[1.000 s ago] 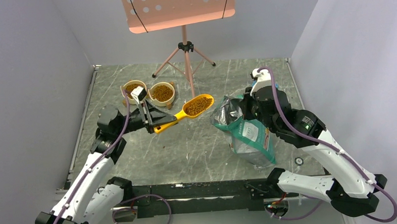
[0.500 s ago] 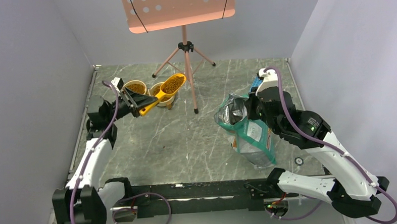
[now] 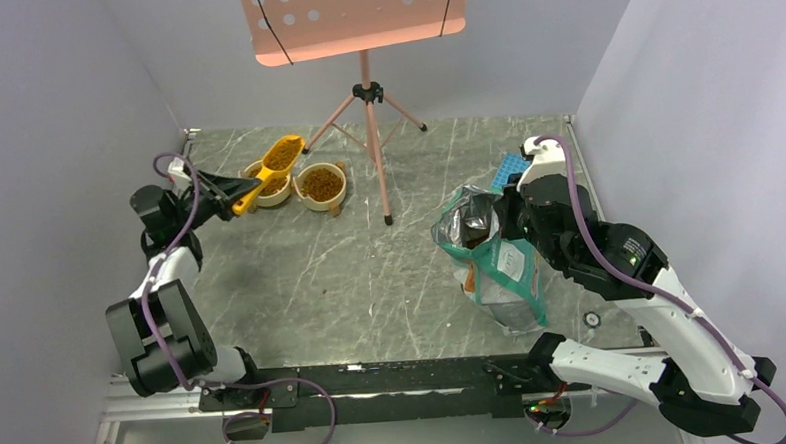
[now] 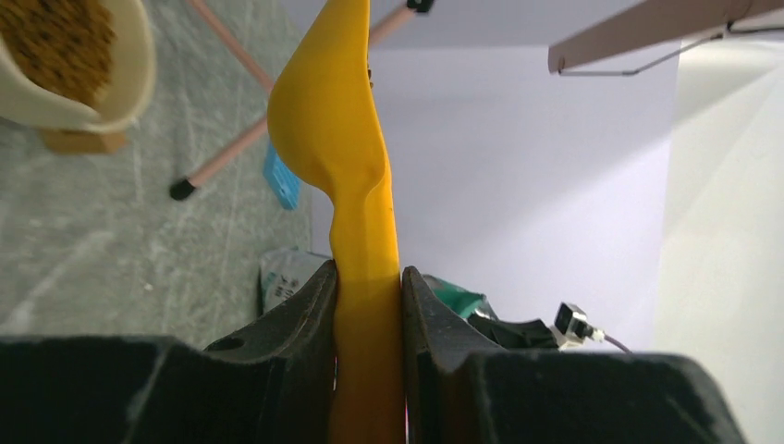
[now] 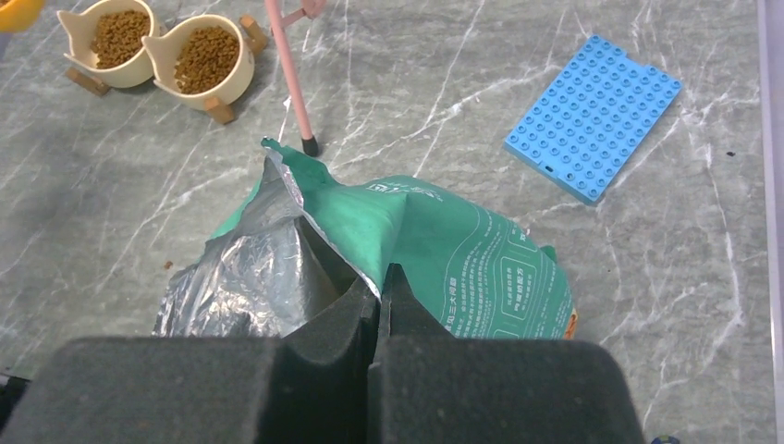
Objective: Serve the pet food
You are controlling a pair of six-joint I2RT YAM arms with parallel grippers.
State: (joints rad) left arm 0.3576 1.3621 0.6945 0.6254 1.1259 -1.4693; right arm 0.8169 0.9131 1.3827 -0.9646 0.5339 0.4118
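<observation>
The left gripper is clenched on the handle of the yellow scoop, its two fingers pressing the handle from either side in the left wrist view, where the scoop shows only edge-on (its load is hidden from that angle). From above, the scoop's head is over the far rim of the left bowl and carries a heap of pet food. More of the brown kibble fills both cream bowls; the right bowl stands just beside the left one on the grey marbled worktop, near a foot of the pink music stand. Well apart, on the right side, the teal bag stands with its silver-lined mouth open. The right gripper is closed tight on the bag's upper edge, pinching the teal lip between its fingers. A blue studded plate lies flat on the worktop behind the bag.
</observation>
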